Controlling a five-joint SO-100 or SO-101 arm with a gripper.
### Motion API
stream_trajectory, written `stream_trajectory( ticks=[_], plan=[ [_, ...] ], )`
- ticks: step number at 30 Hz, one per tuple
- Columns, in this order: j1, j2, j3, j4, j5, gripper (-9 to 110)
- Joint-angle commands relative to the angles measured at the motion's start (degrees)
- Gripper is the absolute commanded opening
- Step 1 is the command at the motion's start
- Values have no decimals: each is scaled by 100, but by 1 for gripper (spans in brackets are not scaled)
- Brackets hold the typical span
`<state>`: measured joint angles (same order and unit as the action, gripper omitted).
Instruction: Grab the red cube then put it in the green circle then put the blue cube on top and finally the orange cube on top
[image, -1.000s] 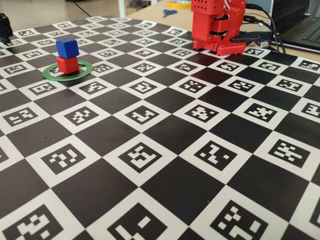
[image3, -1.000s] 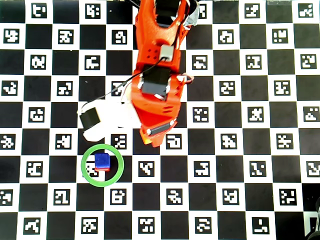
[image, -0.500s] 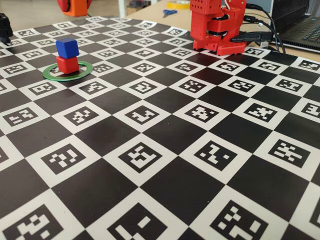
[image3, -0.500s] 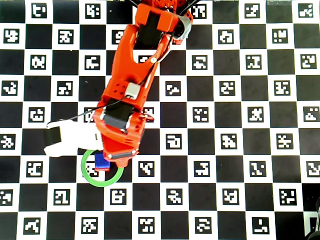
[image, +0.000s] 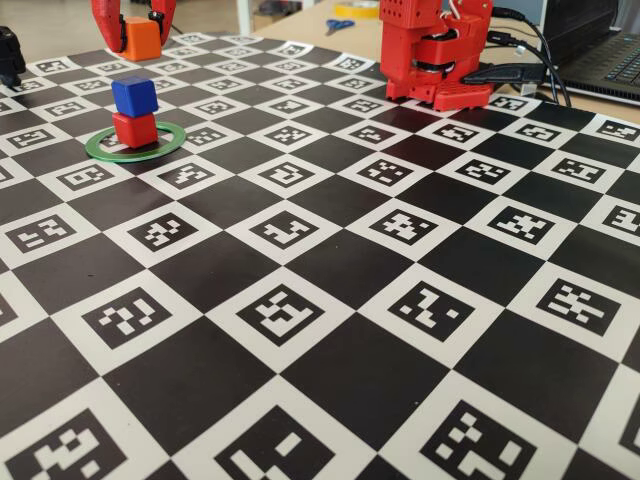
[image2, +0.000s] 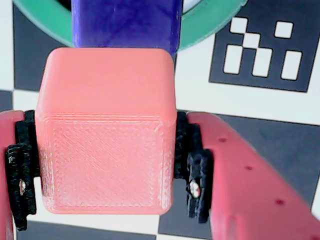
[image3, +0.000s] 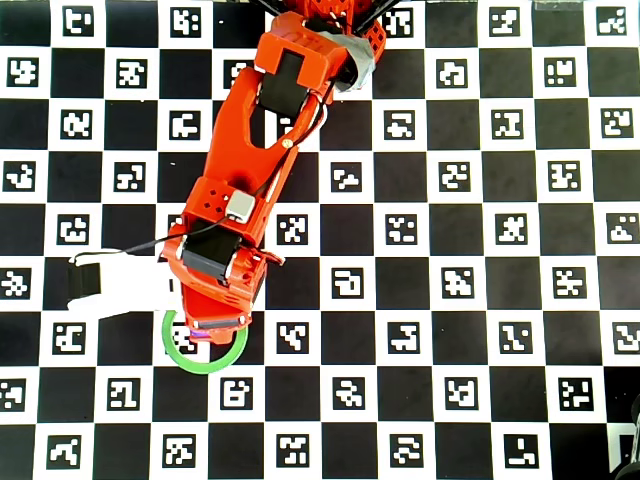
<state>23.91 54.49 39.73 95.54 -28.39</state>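
Gripping the orange cube (image2: 106, 132) between its black pads (image2: 194, 170), the red gripper (image2: 106, 165) fills the wrist view, and we see both jaws pressed flat against the cube's left and right faces. In the fixed view we find the gripper (image: 135, 42) at the top left edge, the orange cube (image: 142, 38) pinched between its two red fingers and held clear of the board, behind and slightly above the stack. That stack stands inside the green circle (image: 170, 146): the red cube (image: 134, 129) sits on the checkered board (image: 330, 300) within the ring, and the blue cube (image: 134, 95) rests on top of it, turned a little out of line with the cube beneath. In the wrist view the blue cube (image2: 125, 22) shows just beyond the orange one, with an arc of the green circle (image2: 207, 25) curving on either side of it. From overhead, we see the arm (image3: 250, 170) stretching from its base at the top of the board down to the left, its wrist covering the cubes, so that only the lower arc of the green circle (image3: 205, 365) is visible. The arm's base (image: 430, 55) stands at the far edge of the board in the fixed view, with scissors (image: 339, 25) and a laptop (image: 610, 50) on the table behind it.
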Motion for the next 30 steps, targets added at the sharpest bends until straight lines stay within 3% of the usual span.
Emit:
stream_trajectory(
  ticks=[1,30],
  plan=[
    [132,167,-457,-123,18,4],
    [255,26,-97,-422,0,5]
  ],
)
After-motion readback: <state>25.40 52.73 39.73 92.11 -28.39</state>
